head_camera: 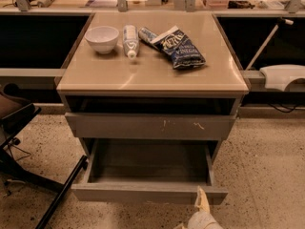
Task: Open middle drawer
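The middle drawer (pixel 147 193) is pulled out toward me at the bottom of the grey cabinet. Its plain flat front faces me and its grey box interior (pixel 150 161) holds nothing. Above it sits a larger grey drawer front with pale scratch marks (pixel 150 126), pushed in. My gripper (pixel 201 214), pale and cream-coloured, pokes up from the bottom edge of the camera view. It is just in front of the right end of the pulled-out drawer's front.
On the tan cabinet top (pixel 152 73) are a white bowl (pixel 102 38), a white tube (pixel 130 40) and a blue snack bag (pixel 178 47). A black chair base (pixel 28 142) stands on the speckled floor at left. A white object (pixel 283 75) juts in at right.
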Motion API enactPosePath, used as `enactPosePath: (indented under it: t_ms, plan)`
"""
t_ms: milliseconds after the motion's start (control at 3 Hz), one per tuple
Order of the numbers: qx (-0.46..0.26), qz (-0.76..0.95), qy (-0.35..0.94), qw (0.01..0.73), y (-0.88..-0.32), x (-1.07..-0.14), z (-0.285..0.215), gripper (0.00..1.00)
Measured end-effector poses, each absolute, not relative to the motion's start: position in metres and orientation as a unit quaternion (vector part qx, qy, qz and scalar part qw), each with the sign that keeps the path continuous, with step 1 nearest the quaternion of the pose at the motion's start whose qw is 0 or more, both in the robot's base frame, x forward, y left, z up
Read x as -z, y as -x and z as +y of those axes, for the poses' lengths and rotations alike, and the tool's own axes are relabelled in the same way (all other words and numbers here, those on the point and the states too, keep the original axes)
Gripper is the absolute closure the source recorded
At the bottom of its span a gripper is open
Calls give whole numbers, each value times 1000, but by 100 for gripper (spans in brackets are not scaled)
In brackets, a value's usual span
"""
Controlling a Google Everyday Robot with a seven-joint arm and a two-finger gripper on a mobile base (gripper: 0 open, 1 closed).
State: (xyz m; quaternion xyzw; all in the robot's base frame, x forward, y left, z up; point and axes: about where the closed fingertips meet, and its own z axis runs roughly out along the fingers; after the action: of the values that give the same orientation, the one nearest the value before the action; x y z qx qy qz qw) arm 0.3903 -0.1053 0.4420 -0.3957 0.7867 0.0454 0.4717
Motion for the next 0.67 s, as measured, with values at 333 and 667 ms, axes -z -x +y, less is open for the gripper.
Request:
enactPosePath:
  t_ms: [333,667]
  plan:
    - [-45,787,396,472,-390,-442,-105,0]
    - [-44,780,407,473,-398,-445,-102,0]
